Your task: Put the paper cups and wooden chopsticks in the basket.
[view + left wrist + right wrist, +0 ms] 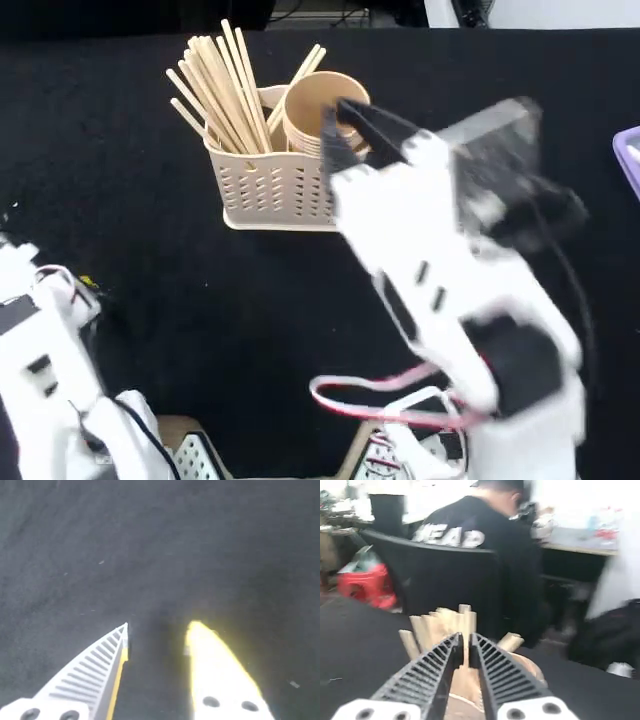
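Right pincer: I'm hanging my right pincer (pixel 348 135) over the right end of the basket (pixel 275 190), upper middle of the high view, jaws drawn almost together with nothing I can see between them.
Left pincer: I'm holding my left pincer (pixel 160 627) about half open and empty above the black cloth (pixel 120 150). That arm is sitting at the lower left of the high view, well apart from the basket and, I'd judge, out of the way.
Paper cups: the paper cups (pixel 305 105) are sitting nested, mouth up, in the basket's right half, just under my right pincer.
Chopsticks: the wooden chopsticks (pixel 225 90) are leaning as a fanned bundle in the left half, the basket wall propping them.
Progress: both of the 2 kinds are lying inside, so I'm judging the job about done.
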### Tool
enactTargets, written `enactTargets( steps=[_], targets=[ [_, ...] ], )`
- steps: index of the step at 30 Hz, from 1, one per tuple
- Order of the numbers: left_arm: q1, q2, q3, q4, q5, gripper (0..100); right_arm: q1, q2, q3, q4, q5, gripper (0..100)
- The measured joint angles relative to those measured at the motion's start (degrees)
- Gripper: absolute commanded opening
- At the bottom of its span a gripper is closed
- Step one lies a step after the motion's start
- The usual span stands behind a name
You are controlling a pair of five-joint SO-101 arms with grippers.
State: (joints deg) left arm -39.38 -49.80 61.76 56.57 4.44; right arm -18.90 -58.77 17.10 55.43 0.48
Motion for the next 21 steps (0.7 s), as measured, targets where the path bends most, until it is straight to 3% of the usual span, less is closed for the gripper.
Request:
enactTargets(
  steps=[6, 11, 15, 21],
  targets=[
    [8.53, -27.78, 0.70, 3.78, -7.56, 8, 13.89, -19.87, 14.24, 0.88, 0.53, 1.4],
    [17.67, -51.25, 8.09, 9.14, -9.93, 8, 17.67, -38.24, 31.74, 0.97, 0.53, 1.5],
    [21.80, -50.90, 10.73, 14.95, -10.11, 8, 18.11, -44.31, 42.99, 6.07, 3.52, 1.5],
    [22.51, -51.43, 17.49, 18.37, -10.11, 8, 18.02, -44.48, 48.18, 19.52, 4.48, 1.2]
  ],
)
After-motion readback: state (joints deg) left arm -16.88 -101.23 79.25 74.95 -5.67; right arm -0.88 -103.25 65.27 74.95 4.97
